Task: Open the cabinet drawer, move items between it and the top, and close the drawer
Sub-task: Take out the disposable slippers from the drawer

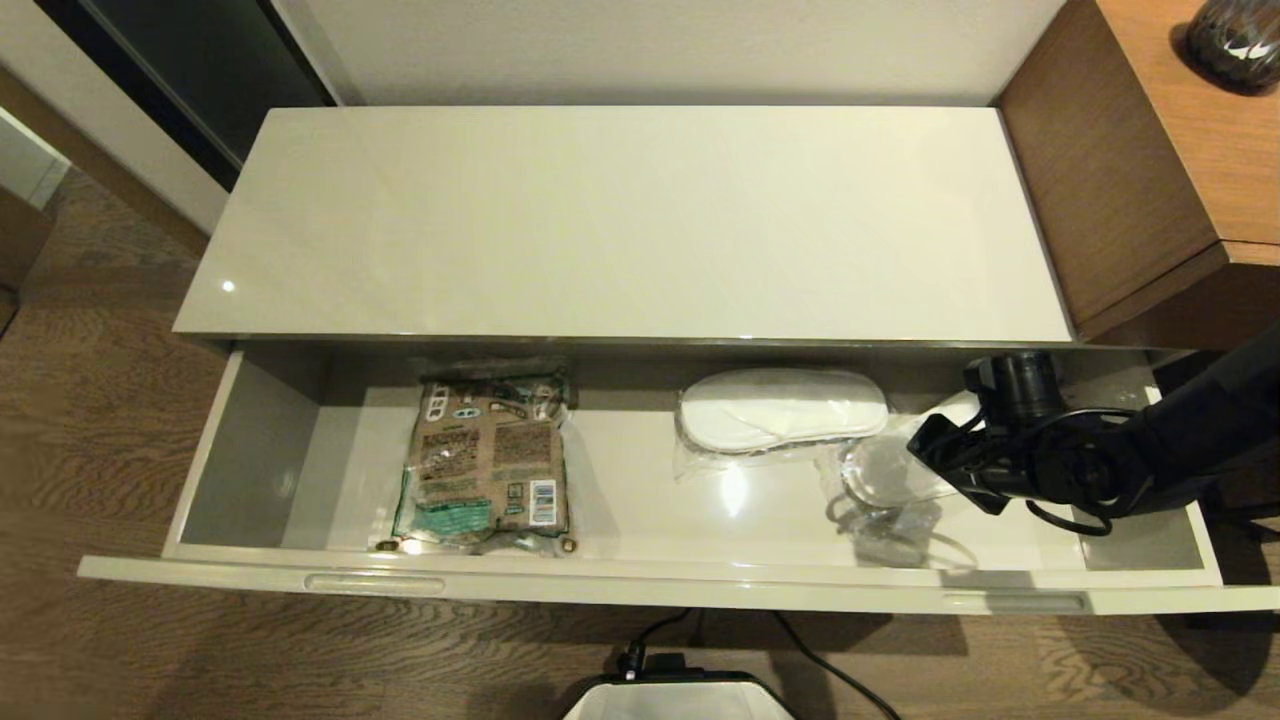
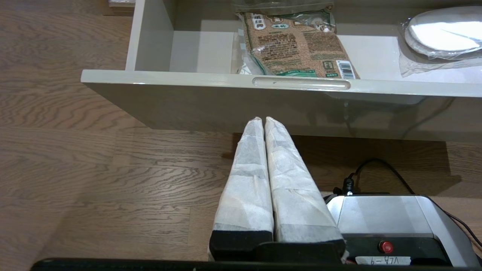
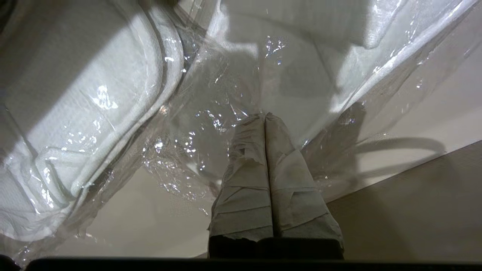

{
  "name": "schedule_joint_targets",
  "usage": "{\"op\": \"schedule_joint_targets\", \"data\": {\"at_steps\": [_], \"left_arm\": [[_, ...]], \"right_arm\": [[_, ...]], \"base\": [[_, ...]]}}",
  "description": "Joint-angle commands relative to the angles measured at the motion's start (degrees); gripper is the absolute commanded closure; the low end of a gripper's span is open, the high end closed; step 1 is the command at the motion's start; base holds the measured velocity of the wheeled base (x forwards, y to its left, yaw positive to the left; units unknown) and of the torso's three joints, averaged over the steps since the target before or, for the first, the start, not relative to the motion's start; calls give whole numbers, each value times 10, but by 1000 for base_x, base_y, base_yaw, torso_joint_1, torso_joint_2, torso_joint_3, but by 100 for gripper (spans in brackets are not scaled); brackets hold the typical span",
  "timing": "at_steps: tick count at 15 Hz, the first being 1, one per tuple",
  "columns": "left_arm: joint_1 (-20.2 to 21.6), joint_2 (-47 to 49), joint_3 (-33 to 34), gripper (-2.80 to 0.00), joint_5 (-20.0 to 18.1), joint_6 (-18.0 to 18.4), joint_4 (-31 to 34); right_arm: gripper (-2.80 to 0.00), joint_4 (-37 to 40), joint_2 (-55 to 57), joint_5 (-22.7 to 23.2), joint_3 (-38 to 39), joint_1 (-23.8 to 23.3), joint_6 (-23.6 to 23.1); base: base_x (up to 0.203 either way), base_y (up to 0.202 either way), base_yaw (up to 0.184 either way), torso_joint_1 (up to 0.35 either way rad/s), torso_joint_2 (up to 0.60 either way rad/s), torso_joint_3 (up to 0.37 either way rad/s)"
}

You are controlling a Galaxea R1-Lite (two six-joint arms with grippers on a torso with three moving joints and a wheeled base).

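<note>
The cabinet drawer [image 1: 640,585] stands pulled out below the bare cream-white top [image 1: 620,220]. In its left half lies the brown-and-green pouch [image 1: 487,460] [image 2: 297,47]. Right of the middle lie the white slippers [image 1: 780,410] [image 3: 75,105] in clear wrap. My right gripper [image 1: 924,454] [image 3: 264,117] is inside the drawer just right of them, shut on nothing by the bunched clear wrap. A white soft thing [image 1: 958,408] shows behind it, mostly hidden; I cannot tell whether it is the tissue pack. My left gripper [image 2: 263,119] is shut and holds nothing, high over the floor before the drawer front [image 2: 188,78].
A brown wooden desk [image 1: 1180,130] with a dark vase [image 1: 1235,40] adjoins the cabinet on the right. My base [image 1: 680,700] [image 2: 391,218] and its black cable sit on the wooden floor before the drawer. Two handle slots [image 1: 375,583] [image 1: 1015,602] line the front rim.
</note>
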Motion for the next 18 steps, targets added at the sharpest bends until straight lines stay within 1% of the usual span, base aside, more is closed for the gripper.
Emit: {"op": "schedule_joint_targets", "data": {"at_steps": [1,11,17,18], "left_arm": [[0,0,0,0,0,0,0],[0,1,0,0,0,0,1],[0,0,0,0,0,0,1],[0,0,0,0,0,0,0]], "right_arm": [[0,-2,1,11,5,-2,3],[0,-1,-9,11,7,-3,3],[0,0,6,-10,-2,-2,3],[0,-2,6,-21,-1,0,3]], "base": [[0,0,0,0,0,0],[0,0,0,0,0,0],[0,0,0,0,0,0],[0,0,0,0,0,0]]}}
